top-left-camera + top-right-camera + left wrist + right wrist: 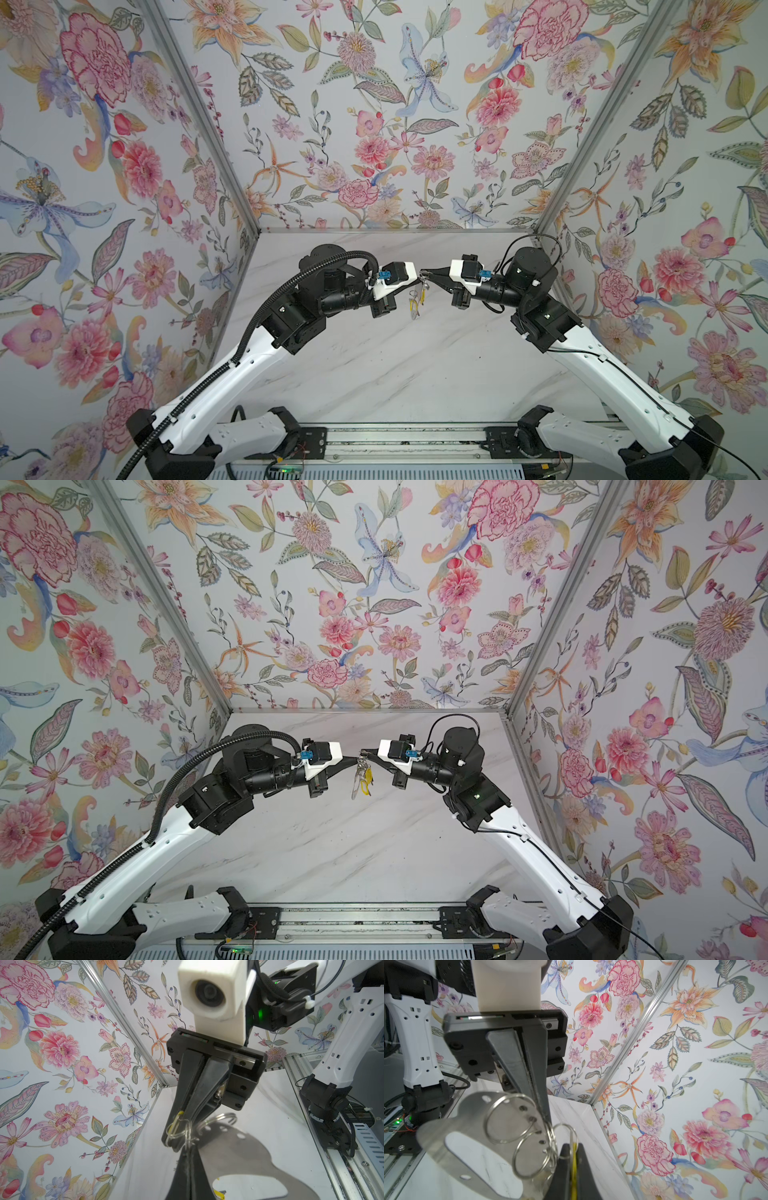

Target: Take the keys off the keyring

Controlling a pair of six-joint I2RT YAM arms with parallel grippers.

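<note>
In both top views the left gripper (pixel 356 758) and the right gripper (pixel 366 754) are seen brought tip to tip above the middle of the worktop (pixel 332 854), with the bunch carried in the air between them. The keyring (pixel 354 788) and the keys (pixel 367 780) with their yellow tags are left hanging beneath the jaws, clear of the marble, presumably so that the rings can be worked from both sides. In the left wrist view the left jaws are shown clenched on a thin split ring (pixel 188 1136) right at the edge of the flat keyring, which is thereby steadied. Opposite, the right jaws are seen pressed together with a yellow tag (pixel 178 1114) caught near their tips. In the right wrist view this is borne out: a yellow strip is pinched between the right jaws, though nothing of that key's blade can be made out there. The left jaws are closed down among the rings threaded through the holes along the strip's edge. Two larger rings (pixel 508 1142) are seen lying against the plate, whose big rounded opening is turned toward the camera. The hold is judged to be a two-sided pull, with one side anchored and the tagged key to be drawn along its ring; the removal is judged not yet done.
</note>
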